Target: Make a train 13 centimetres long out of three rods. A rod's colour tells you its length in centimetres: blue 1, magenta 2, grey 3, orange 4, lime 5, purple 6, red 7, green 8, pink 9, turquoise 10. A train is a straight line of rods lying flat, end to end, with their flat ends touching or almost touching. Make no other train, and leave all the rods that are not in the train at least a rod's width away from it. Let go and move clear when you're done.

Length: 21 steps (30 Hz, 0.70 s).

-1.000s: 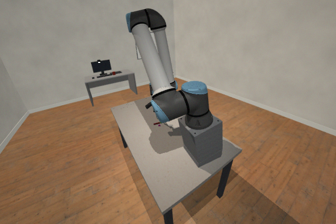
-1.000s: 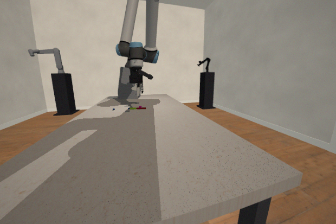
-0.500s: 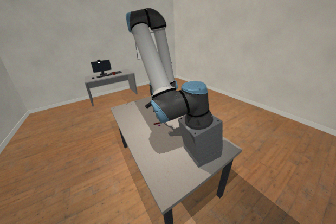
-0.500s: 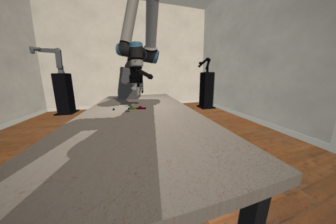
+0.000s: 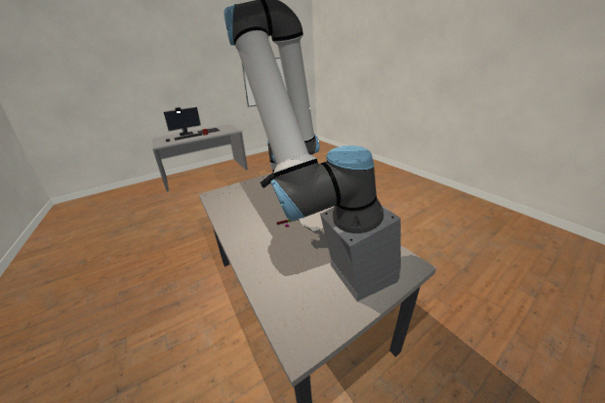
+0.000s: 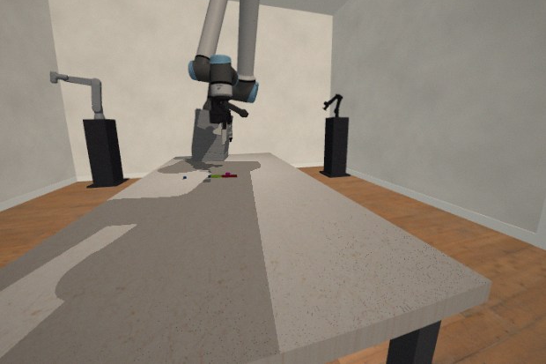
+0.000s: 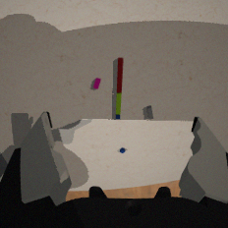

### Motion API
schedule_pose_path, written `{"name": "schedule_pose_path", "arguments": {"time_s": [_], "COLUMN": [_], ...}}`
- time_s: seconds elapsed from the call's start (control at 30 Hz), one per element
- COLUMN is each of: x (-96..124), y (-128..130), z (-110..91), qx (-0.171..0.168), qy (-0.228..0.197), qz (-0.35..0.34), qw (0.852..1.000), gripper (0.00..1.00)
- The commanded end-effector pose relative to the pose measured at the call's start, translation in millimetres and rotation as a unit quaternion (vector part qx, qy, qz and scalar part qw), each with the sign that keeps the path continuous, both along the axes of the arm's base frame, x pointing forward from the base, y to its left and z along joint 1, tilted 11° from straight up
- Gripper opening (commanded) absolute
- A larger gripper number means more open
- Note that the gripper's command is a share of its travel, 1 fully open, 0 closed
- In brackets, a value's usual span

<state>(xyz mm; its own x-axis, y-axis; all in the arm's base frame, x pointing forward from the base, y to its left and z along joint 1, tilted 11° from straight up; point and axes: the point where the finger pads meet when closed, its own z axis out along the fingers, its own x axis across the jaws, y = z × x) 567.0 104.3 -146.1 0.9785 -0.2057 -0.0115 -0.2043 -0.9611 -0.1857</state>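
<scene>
The gripper (image 7: 118, 162) hangs above the table (image 6: 352, 262) with its jaws spread wide and nothing between them; one finger (image 7: 41, 157) frames the wrist view at 8 o'clock and the other at 4 o'clock. Between them lies bare table, and a strip of wooden floor past the table edge shows at 6 o'clock.

At 12 o'clock from the gripper lies a straight line of three rods, end to end: the blue rod (image 7: 117, 117) nearest, then the lime rod (image 7: 118, 103), then the red rod (image 7: 119, 75) farthest. The magenta rod (image 7: 96, 84) lies apart at 10 o'clock from the line's middle, tilted. A second blue rod (image 7: 122, 150) sits alone in the lit patch, well short of the line.
</scene>
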Motion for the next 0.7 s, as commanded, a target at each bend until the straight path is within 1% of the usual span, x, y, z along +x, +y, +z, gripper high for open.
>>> {"name": "schedule_pose_path", "arguments": {"time_s": [0.0, 0.13, 0.33, 0.67], "x": [-0.4, -0.8, -0.9, -0.9], "y": [-5.0, -7.3, -7.9, -7.9], "z": [26.1, 37.9, 41.2, 41.3], "qx": [0.000, 0.000, 0.000, 0.000], "qy": [0.000, 0.000, 0.000, 0.000], "qz": [0.000, 0.000, 0.000, 0.000], "qw": [1.000, 1.000, 1.000, 1.000], "gripper": [1.00, 1.00, 1.00, 1.00]}}
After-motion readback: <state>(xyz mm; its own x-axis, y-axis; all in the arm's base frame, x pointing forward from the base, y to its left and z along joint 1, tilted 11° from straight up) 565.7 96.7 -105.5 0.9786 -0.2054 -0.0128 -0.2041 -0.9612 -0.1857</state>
